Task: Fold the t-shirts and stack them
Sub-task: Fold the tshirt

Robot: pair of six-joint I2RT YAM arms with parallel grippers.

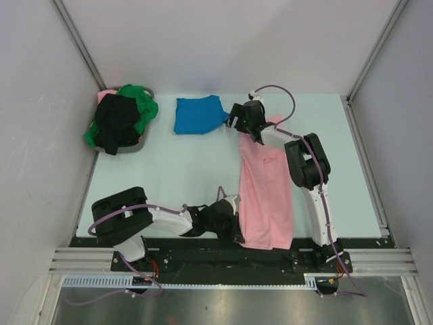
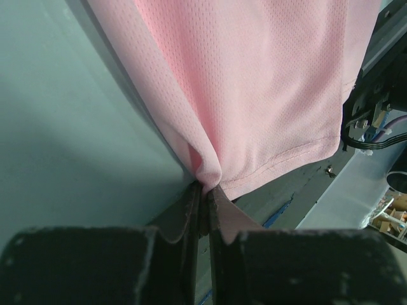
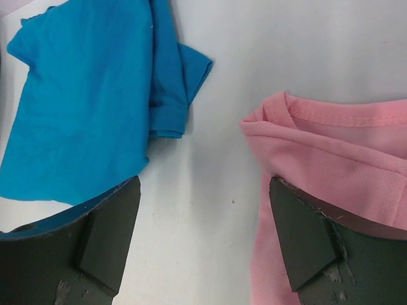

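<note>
Pink t-shirt (image 1: 266,193) lay spread lengthwise on the table (image 1: 169,183), right of centre. Collar end was at the far side and the hem hung at the near edge, between my two arm bases.

My left gripper (image 1: 237,234) sat low at the near-left corner of that hem. Left wrist view: jaws pressed together on a pinch of pink cloth, left gripper (image 2: 205,190) clamped right at the hem seam. The pink t-shirt (image 2: 254,82) rose away from the pinch in a soft fold, its mesh weave plain to see.

My right gripper (image 1: 242,120) was out at the far end by the collar, jaws spread wide and gripping nothing. Right wrist view: the right gripper (image 3: 203,190) stood over bare table. One finger (image 3: 108,222) was over the edge of the blue t-shirt (image 3: 82,108), the other over the pink t-shirt (image 3: 337,165) just below its neckband. Could not tell whether either finger touched cloth.

Blue t-shirt (image 1: 197,114) lay folded on the far part of the table, just left of the right gripper.

Grey basket (image 1: 143,141) stood in the far-left corner. Green t-shirt (image 1: 143,101) and black t-shirt (image 1: 116,122) were heaped in it, black on top.
</note>
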